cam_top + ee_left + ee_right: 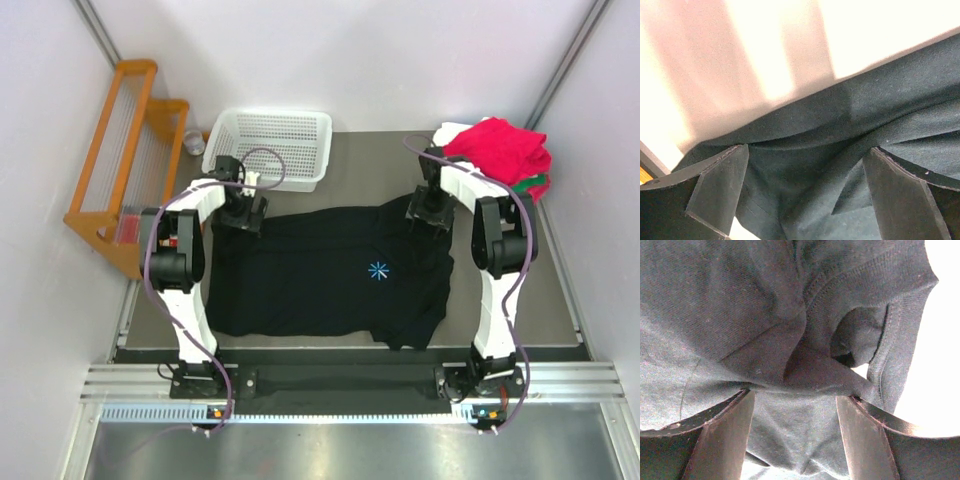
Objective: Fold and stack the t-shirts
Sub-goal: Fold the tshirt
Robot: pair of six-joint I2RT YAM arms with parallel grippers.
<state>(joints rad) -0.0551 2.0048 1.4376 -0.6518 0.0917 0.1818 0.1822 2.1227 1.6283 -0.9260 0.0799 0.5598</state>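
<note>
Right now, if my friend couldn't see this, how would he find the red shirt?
Start at the grey table and go to its far right corner, beyond the right arm. There the red shirt lies on top. Only edges of a green shirt and a white shirt peek out beneath, and the black shirt lies spread mid-table.

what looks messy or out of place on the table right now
The black t-shirt is not flat: its near right corner is bunched into a fold. The red t-shirt at the far right corner lies in a loose heap. Nothing looks spilled or damaged.
</note>
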